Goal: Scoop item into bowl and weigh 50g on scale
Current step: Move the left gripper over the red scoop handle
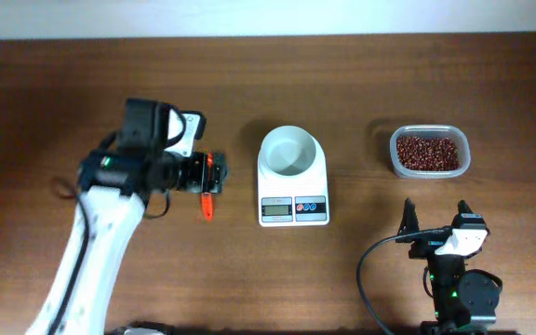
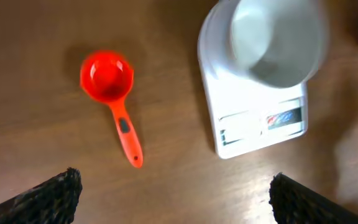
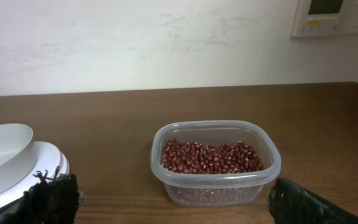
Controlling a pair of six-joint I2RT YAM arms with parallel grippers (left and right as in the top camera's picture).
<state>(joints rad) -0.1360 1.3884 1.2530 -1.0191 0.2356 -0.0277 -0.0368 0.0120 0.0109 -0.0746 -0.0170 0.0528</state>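
The white bowl (image 1: 289,152) stands empty on the white scale (image 1: 293,207) at the table's middle. The red-brown beans (image 1: 427,152) fill a clear plastic tub (image 1: 463,158) to the right. An orange measuring scoop (image 1: 207,207) lies on the table left of the scale. My left gripper (image 1: 207,175) hovers over the scoop, open and empty. The left wrist view shows the scoop (image 2: 109,78), the scale (image 2: 253,121) and the bowl (image 2: 278,40) ahead of the open fingers (image 2: 176,199). My right gripper (image 1: 435,223) is open and empty, short of the tub (image 3: 213,183) of beans (image 3: 210,155).
The bowl (image 3: 2,152) on the scale shows at the left edge of the right wrist view. A pale wall runs along the table's far edge. A black cable loops beside the right arm's base (image 1: 370,270).
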